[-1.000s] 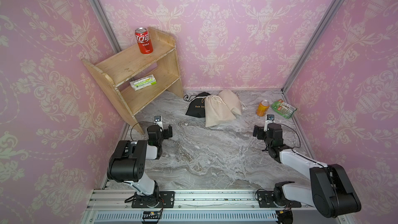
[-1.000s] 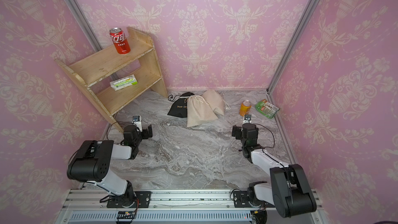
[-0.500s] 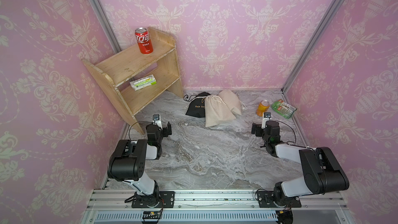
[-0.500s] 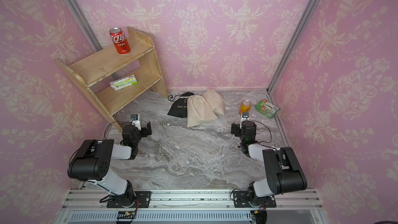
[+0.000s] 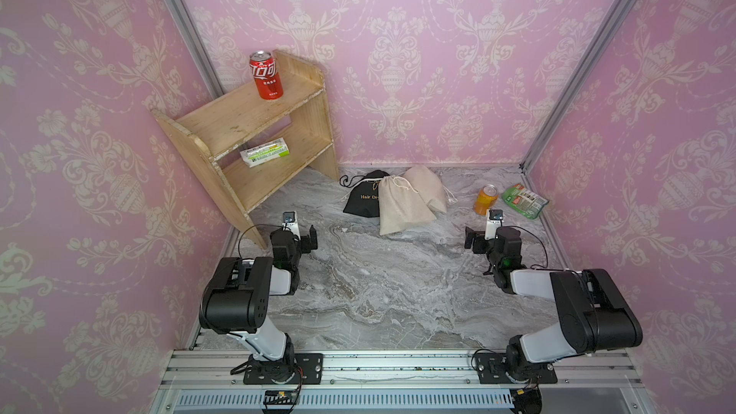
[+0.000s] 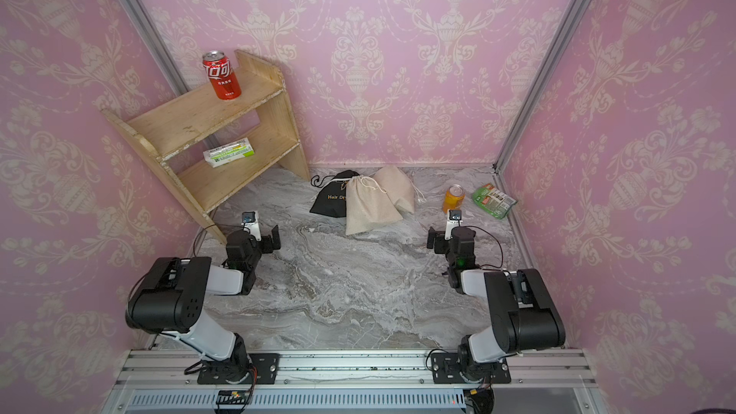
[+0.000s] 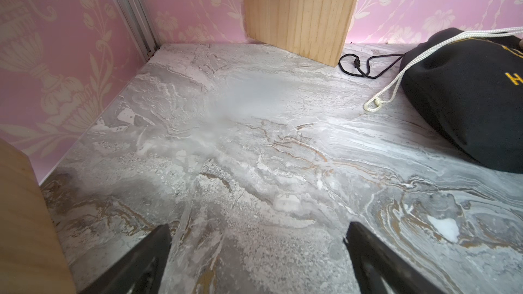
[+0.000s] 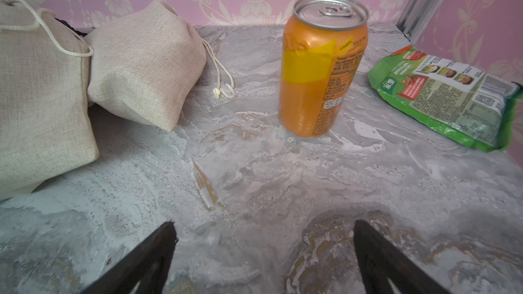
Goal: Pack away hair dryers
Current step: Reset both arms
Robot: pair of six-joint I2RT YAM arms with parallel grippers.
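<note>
1. Left tool (image 7: 258, 227): jaws spread wide with nothing between them. It is held low over the bench (image 5: 378, 280).
2. Right tool (image 8: 263, 223): jaws likewise wide apart and empty, low over the bench, well apart from the left tool.
3. Ahead of the left tool and off to its right lies a black pouch (image 7: 467, 103) with gold lettering, partly covered. Its black cord trails on the bench toward a shelf leg, and a white cord lies across its top.
4. The shelf (image 5: 247, 113) has one leg just beside the left tool on its left and another leg ahead. A red can (image 5: 266, 75) stands upright on the top board. A white-green box (image 5: 265, 152) lies flat on the lower board.
5. Near ahead of the right tool stands an orange can (image 8: 319, 66), upright and dented near the rim. Further ahead and to the right, a green packet (image 8: 447, 94) lies flat by the wall.
6. Ahead-left of the right tool are two beige pouches, touching each other. The near pouch (image 8: 36, 94) overlaps both the far pouch (image 8: 147, 66) and the black pouch.
7. Dryers: none is visible outside a pouch. All three pouches bulge but their contents are hidden, so I cannot tell where the dryers are.
</note>
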